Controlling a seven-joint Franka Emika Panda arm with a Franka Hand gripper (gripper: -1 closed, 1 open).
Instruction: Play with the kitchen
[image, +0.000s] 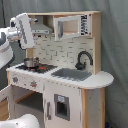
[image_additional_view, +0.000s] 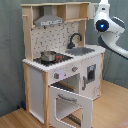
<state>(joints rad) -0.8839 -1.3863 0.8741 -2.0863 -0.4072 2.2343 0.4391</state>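
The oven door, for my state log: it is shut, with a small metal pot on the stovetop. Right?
Not quite. The oven door hangs open, as the second exterior view shows. The small metal pot does sit on the stovetop.

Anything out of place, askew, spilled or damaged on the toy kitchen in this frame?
Two things stand out: the microwave door is open, and the oven door of the kitchen hangs open, swung sideways and outward in the second exterior view. The pot sits upright on the stovetop. Nothing looks spilled or broken.
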